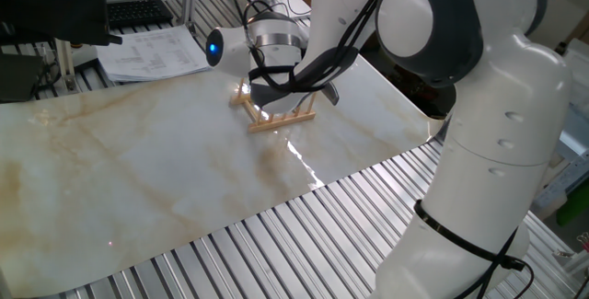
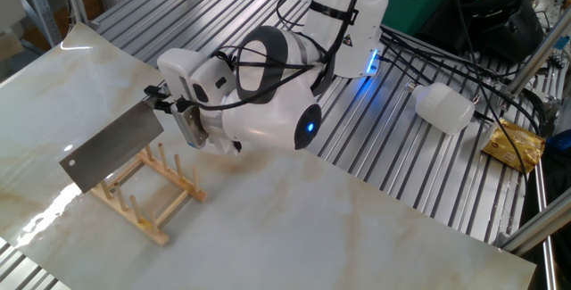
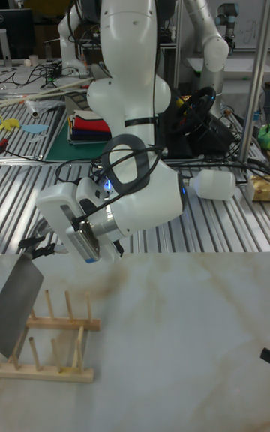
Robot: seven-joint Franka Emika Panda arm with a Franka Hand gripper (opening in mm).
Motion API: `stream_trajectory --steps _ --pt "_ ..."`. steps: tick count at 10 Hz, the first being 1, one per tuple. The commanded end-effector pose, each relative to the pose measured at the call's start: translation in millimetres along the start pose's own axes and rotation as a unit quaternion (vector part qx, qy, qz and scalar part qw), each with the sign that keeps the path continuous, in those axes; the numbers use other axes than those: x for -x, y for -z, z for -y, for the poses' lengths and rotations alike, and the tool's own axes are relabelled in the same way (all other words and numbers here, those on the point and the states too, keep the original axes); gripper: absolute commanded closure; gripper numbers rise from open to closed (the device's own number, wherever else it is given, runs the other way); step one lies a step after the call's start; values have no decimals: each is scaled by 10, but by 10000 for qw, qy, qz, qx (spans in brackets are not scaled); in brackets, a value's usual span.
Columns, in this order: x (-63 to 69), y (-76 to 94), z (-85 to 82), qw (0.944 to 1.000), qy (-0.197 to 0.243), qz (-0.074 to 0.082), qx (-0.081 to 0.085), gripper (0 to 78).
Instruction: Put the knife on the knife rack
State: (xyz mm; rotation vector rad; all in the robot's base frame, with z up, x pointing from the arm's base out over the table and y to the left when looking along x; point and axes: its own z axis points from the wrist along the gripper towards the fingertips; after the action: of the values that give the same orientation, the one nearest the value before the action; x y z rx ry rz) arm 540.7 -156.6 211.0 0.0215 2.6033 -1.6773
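The knife point(image 2: 111, 147) is a cleaver with a broad dark grey blade, hanging tilted just above one end of the knife rack point(image 2: 147, 192), a small light-wood frame of upright pegs on the marble board. My gripper point(image 2: 166, 101) is shut on the knife's handle end, which its fingers hide. In the tall fixed view the blade point(image 3: 19, 301) slants down over the left side of the rack point(image 3: 52, 346), below the gripper point(image 3: 45, 241). In one fixed view my wrist covers part of the rack point(image 1: 276, 115); only the blade's tip point(image 1: 328, 93) shows.
The marble board point(image 2: 294, 227) lies on a slatted metal table. A white jug point(image 2: 443, 107) and a yellow packet point(image 2: 513, 143) lie on the slats beside my arm. Papers point(image 1: 152, 55) and a keyboard point(image 1: 138, 9) sit beyond the board's far edge.
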Motion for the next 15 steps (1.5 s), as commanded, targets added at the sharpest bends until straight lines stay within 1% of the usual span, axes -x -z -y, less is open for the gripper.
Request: stream_trajectory --steps 1,2,9,15 --pt "-15 34 -22 9999 -97 12 -89 764" --pt "-34 55 -53 9998 -113 3 -159 764" --pt "-38 46 -57 9998 -94 -87 -165 764" --pt "-52 -27 -89 9998 -57 -90 -167 764"
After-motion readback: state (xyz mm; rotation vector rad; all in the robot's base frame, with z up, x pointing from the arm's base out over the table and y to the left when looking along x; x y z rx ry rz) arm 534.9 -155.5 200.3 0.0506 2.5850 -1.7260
